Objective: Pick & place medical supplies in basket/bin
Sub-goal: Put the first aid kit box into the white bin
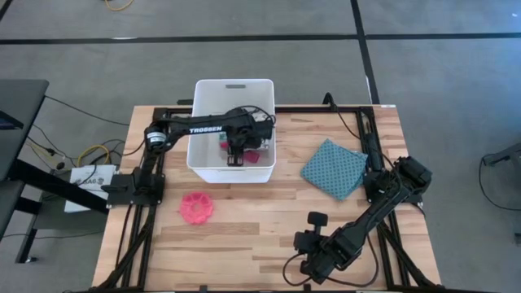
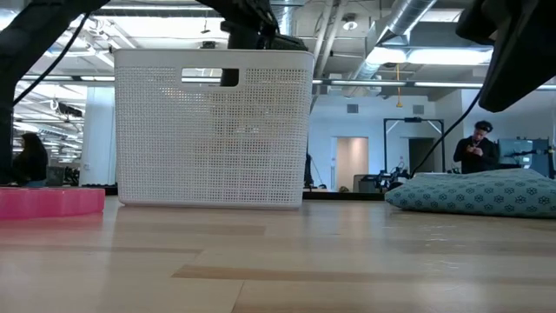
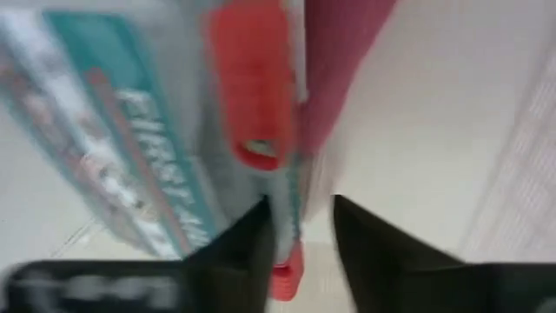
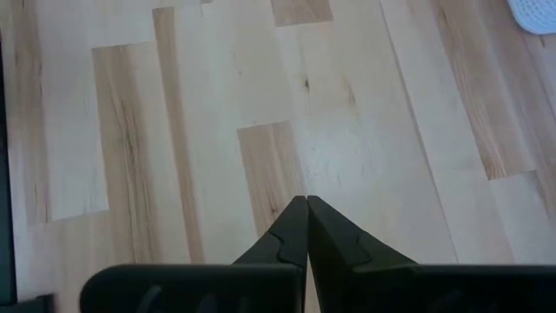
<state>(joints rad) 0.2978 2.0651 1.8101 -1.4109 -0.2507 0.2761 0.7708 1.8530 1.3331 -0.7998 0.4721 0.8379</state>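
The white bin stands at the table's far side. My left gripper is down inside it, open. Just ahead of its fingers lie a teal printed packet, a grey item with orange-red parts and a magenta flat piece on the bin floor. A narrow edge of the grey item with a red end stands between the fingers, against one of them. The pink spiky disc lies flat on the table near the bin. My right gripper is shut above bare wood. My left gripper reaches down into the bin from above. One finger stands right against the red-ended edge of the grey item; the other finger is apart from it. Whether the near finger touches it, I cannot tell.
The teal dotted cloth lies on the table's right side, next to the right arm's base. Bare wood spans the middle and near part of the table. People stand in the room beyond the table.
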